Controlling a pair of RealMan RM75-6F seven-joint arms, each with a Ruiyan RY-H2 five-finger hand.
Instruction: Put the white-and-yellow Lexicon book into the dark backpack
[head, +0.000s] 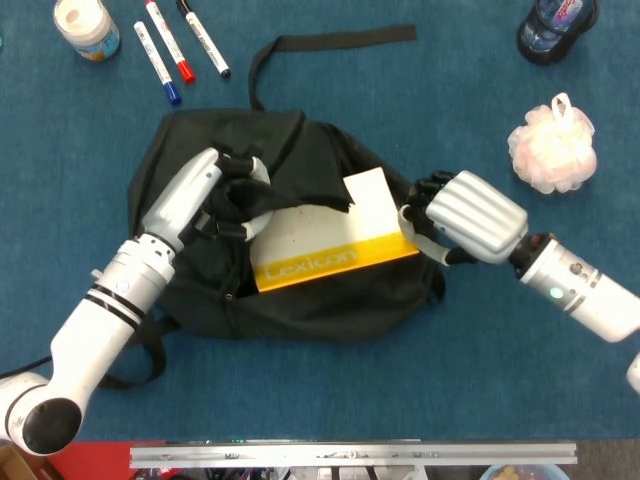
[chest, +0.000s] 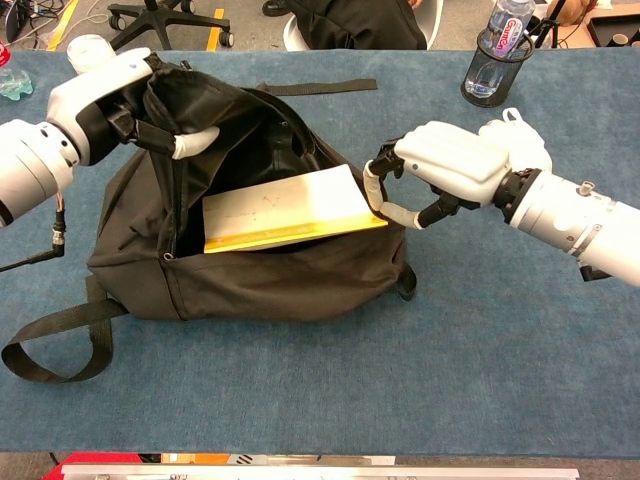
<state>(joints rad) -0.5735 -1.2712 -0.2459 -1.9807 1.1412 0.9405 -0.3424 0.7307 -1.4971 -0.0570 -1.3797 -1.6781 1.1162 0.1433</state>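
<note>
A: Half the Lexicon book (head: 325, 245) sits in the dark backpack (chest: 260, 275) mouth, yellow-banded cover up, mid-table.
B: Hands?
A: Left hand (head: 205, 190) clenched on the backpack's flap. Right hand (chest: 440, 170) fingers curled at the book's right corner, touching it; grasp unclear.

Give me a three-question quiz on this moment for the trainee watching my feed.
1. True or false: the Lexicon book lies fully inside the backpack.
2. Which hand holds the backpack's opening flap up: A) left hand, B) right hand?
3. Fill in: the right hand's fingers are at the book's ____ end, seen in the chest view.

Key: 1 false, part of it sticks out of the opening; 2 A; 3 right.
</note>
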